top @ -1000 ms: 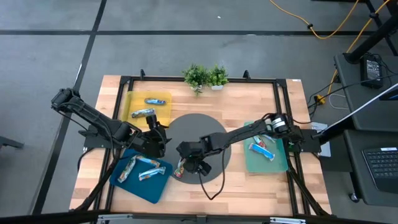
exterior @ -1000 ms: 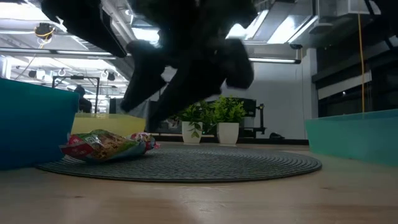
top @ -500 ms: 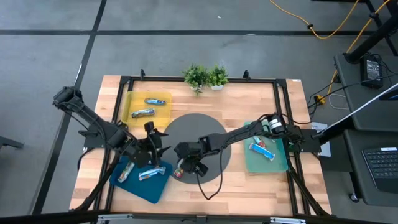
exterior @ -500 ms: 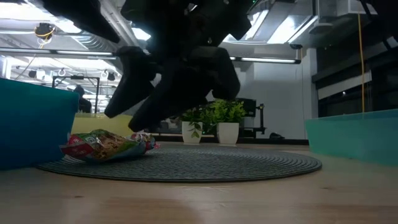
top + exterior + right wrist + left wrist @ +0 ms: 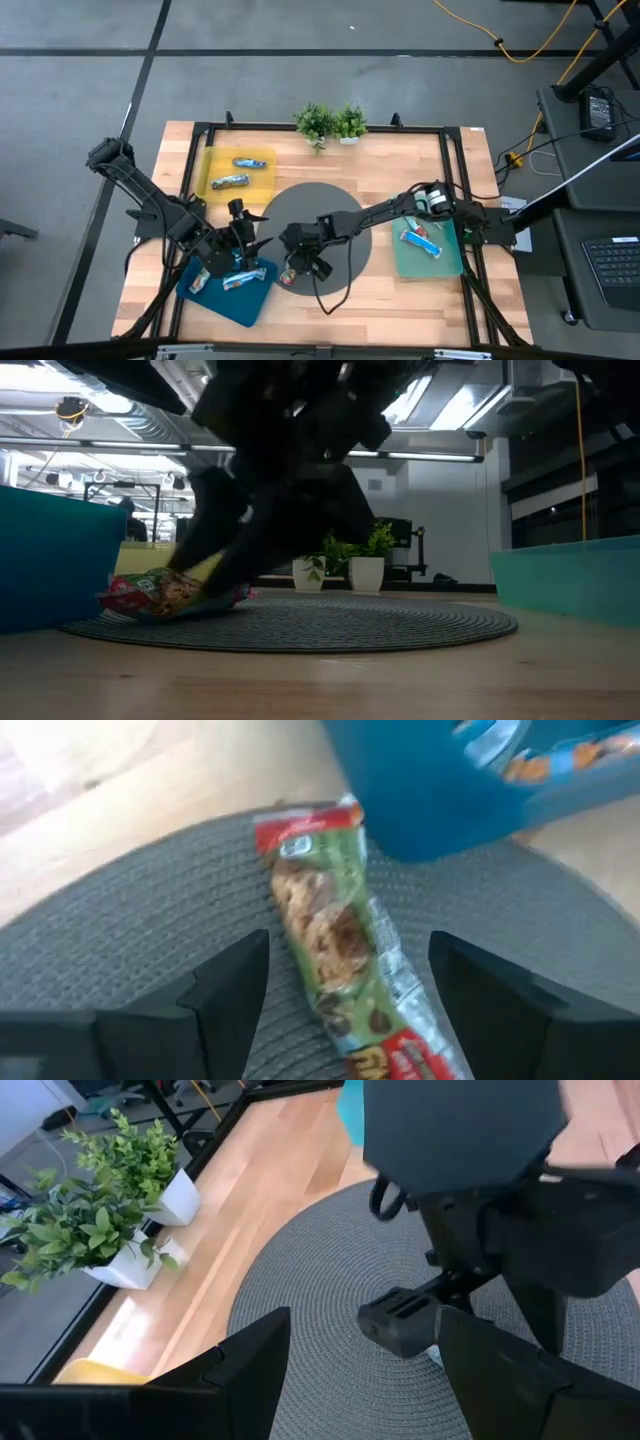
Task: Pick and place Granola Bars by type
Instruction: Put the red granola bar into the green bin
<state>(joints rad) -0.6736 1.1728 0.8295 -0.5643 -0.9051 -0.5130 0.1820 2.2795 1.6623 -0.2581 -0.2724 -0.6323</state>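
One multicoloured red-and-green granola bar (image 5: 345,965) in a shiny wrapper lies loose on the round grey woven mat (image 5: 345,205) in the middle of the worktop, close to the mat's rim on the side of the blue tray. It looks like the last bar to be sorted.

The right tool (image 5: 303,268) hovers directly over this bar, its two dark fingers (image 5: 225,990) spread wide on either side of the wrapper and holding nothing yet.

The sorting seems nearly done (judging only from how things lie). Two silver-grey bars (image 5: 238,172) rest on the flat yellow tray (image 5: 210,165) near the worktop's far left corner, two bars with bright blue wrappers (image 5: 418,238) sit on the green tray (image 5: 450,262) by the right edge, and two or three multicoloured bars (image 5: 240,280) lie in the blue tray (image 5: 250,305) at the near left.

The left tool (image 5: 243,250) hangs above the blue tray's inner edge, fingers wide apart and empty, just beside the right tool.

What remains is to close on the last bar and carry it to the blue tray.
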